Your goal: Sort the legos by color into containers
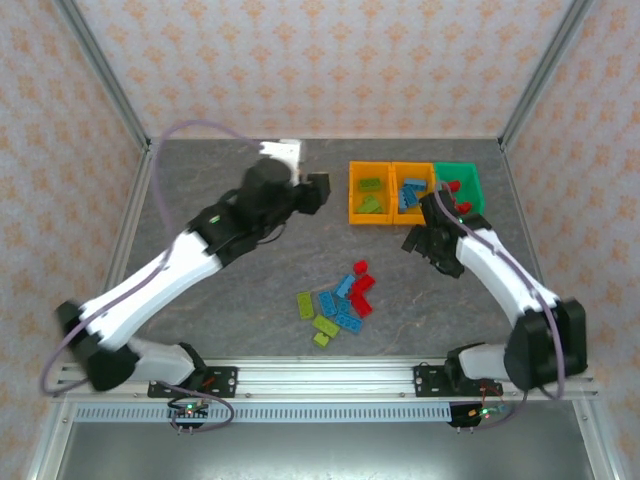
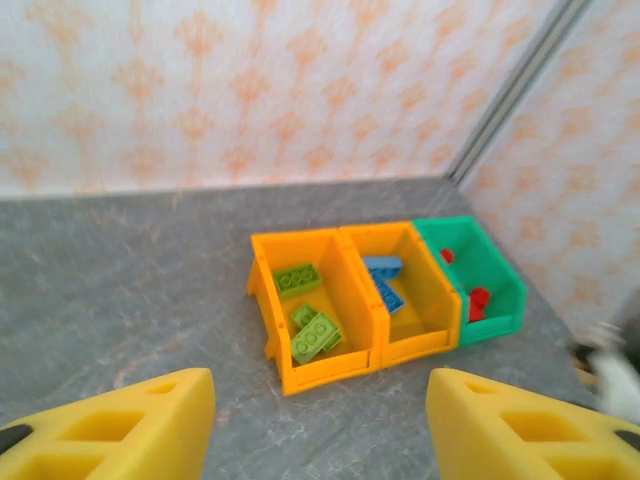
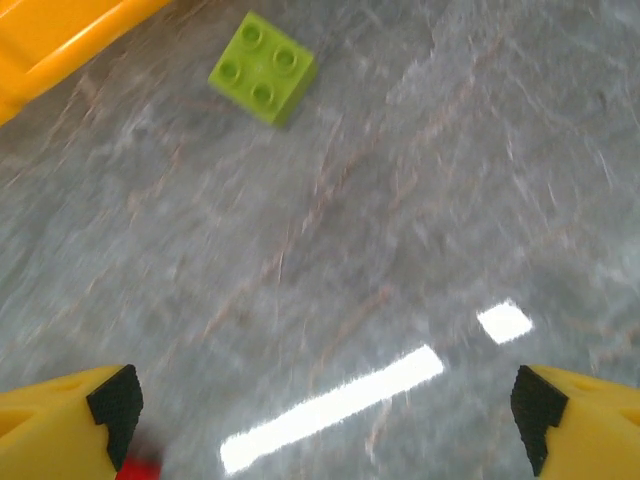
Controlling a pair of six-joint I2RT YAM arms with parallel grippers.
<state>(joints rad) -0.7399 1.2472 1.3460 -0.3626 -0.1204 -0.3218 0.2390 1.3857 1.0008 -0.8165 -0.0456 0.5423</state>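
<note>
- The loose legos [image 1: 338,300] lay in a mixed red, blue and lime pile near the middle of the table's [image 1: 230,290] near edge.
- Others sat sorted in the containers [image 1: 410,190] by the far right corner.
- The left gripper [image 2: 320,395] hovered facing the containers, fingers about half open and empty.
- The right gripper [image 3: 325,400] hung low over the table, fingers wide and empty, with a lime brick [image 3: 263,68] ahead.
- The bricks looked light, rigid and slick; a pinch across the short sides would likely hold best.
</note>
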